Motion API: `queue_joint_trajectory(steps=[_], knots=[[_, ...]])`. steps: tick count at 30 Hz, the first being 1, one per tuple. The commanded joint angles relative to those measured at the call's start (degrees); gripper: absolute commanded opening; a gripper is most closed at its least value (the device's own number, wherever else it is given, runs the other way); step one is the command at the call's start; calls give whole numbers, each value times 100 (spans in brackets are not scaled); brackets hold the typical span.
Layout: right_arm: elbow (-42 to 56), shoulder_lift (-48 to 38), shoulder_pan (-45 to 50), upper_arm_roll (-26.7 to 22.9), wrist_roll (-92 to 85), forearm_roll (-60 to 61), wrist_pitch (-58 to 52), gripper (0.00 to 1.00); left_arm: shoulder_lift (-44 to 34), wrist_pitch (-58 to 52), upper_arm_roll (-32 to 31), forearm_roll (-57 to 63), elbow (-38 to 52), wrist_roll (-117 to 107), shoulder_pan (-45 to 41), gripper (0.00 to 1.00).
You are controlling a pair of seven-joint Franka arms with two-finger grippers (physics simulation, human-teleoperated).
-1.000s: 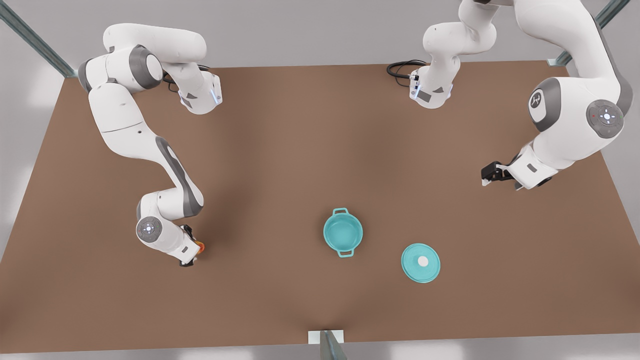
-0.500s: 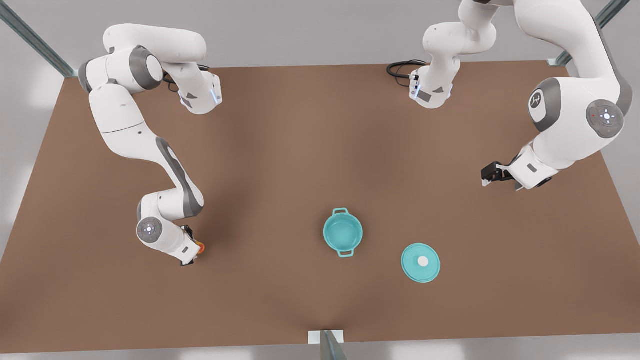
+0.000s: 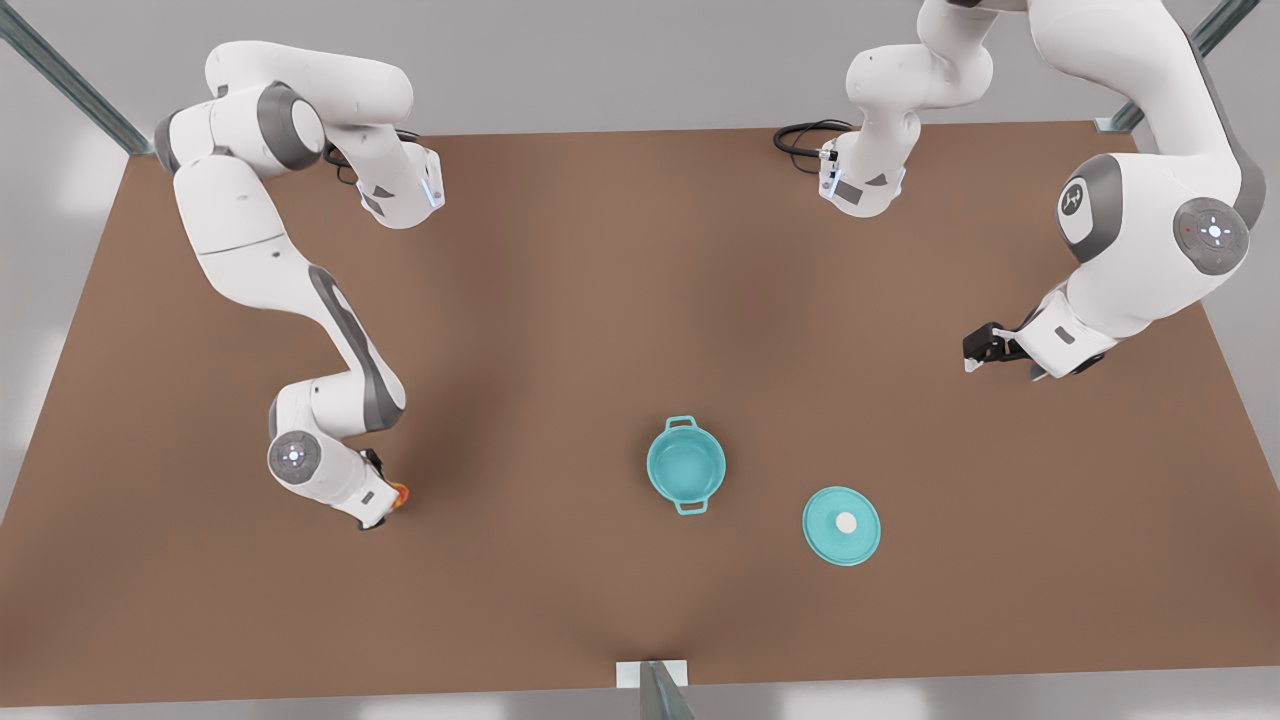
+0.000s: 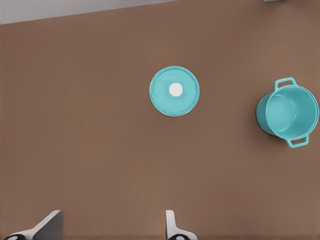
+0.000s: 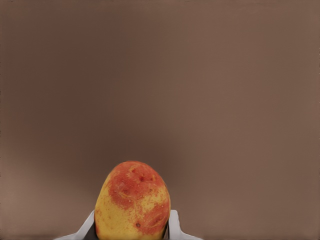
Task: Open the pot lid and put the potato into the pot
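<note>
The right gripper [image 3: 392, 497] has its fingers pressed against both sides of the potato [image 5: 132, 201], well away from the pot [image 3: 686, 464] toward the front view's left, so the carry across looks like the next job. The pot stands open, its mouth free to take the drop. The pot lid [image 3: 841, 525] lies flat, knob up, just beside the pot toward the front view's right, off the delivery path. The left gripper [image 3: 985, 350] waits farther out past the lid, fingers spread wide and holding nothing
</note>
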Motion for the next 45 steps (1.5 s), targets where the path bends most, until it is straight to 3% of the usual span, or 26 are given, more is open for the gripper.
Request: queue_joint_trajectory(steps=[1,8,22,33,45], knots=[[3,-81,7,91,-6,14,-297,49,-6,0,-2,4,8,-1,0,100],[20,-503,315,224,601,31,-877,48,-6,0,-2,4,8,8,9,100],[512,-723,359,1261,1831,-12,-1853,48,12,9,-2,-5,-1,8,9,100],[1180,-635,1246,1269,2860,5,-2327,47,21,18,-2,13,-1,8,18,100],[2455,164,2090,1190,3897,-4,-2345,47,29,18,-2,4,-1,8,18,100]])
